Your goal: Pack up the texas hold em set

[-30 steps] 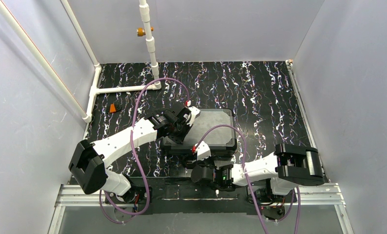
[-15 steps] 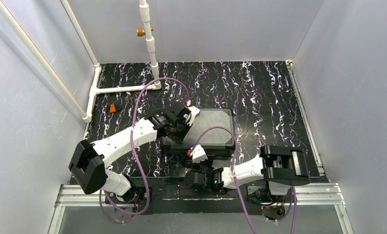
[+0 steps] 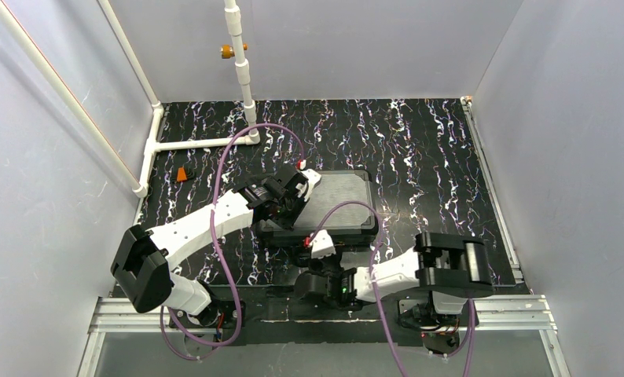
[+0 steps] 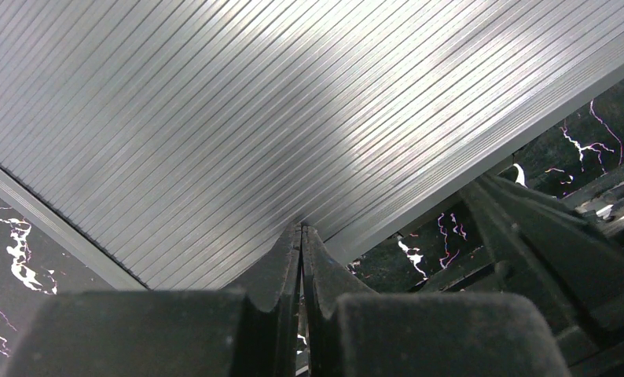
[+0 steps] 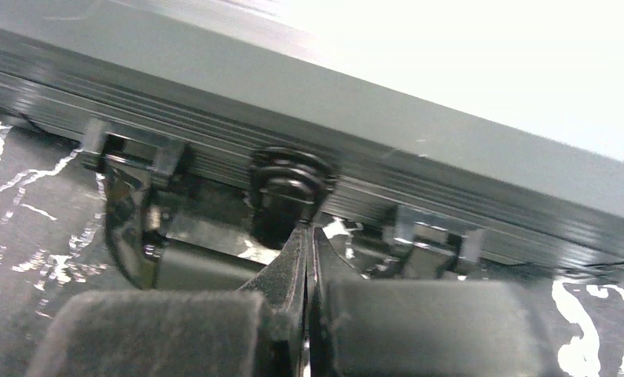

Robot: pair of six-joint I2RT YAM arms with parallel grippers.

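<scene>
Right arm [image 3: 403, 271] has been swung left vs 1 s ago, right gripper [image 5: 307, 236] (tips closed, empty) set at latch [image 5: 289, 184] on near long side of case [image 3: 336, 200]; left gripper [image 4: 301, 233] closed, pressed on lid [image 4: 293, 102].

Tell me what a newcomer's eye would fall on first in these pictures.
The closed black case sits in the middle of the marbled table. The left hand, shut, has its tips at the ribbed lid's front left corner; the right hand, shut, points at the front latch. A small orange piece lies alone far left.
</scene>
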